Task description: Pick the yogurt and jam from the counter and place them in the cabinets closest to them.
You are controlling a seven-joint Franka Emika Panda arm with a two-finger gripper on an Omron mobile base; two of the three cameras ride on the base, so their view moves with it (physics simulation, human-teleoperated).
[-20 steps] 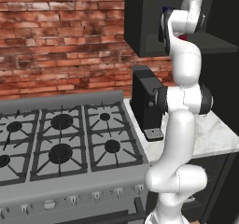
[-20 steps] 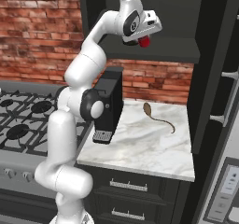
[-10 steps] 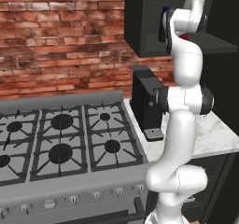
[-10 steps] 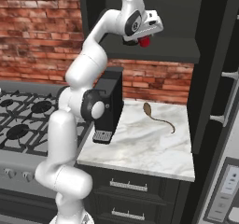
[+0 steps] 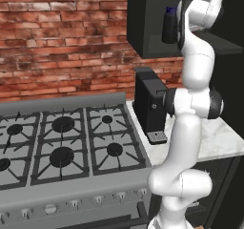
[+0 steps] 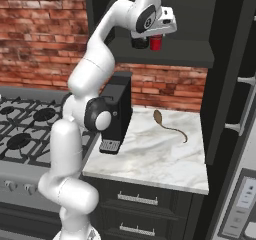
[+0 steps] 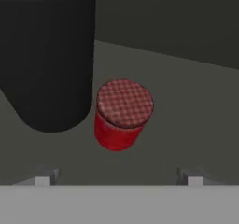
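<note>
The jam [image 7: 122,115], a small red jar with a checkered lid, stands upright on the shelf of the open black cabinet [image 6: 185,49] above the counter [image 6: 150,154]. My gripper [image 7: 117,178] hovers right over it, open, its fingertips [image 7: 44,178] wide apart and clear of the jar. From the right base view the jam [image 6: 156,43] sits just under the gripper [image 6: 157,33]. Beside it stands the yogurt [image 7: 46,55], a tall dark tub with a blue top [image 5: 169,23].
A black coffee machine [image 6: 117,111] stands on the counter's left end, next to the grey gas stove [image 5: 62,142]. A brown spoon-like thing [image 6: 167,126] lies on the marble. A brick wall runs behind. A tall dark unit [image 6: 230,109] closes off the right side.
The gripper has opened and let go of the jam, which stays on the cabinet shelf. The arm has moved up a little.
</note>
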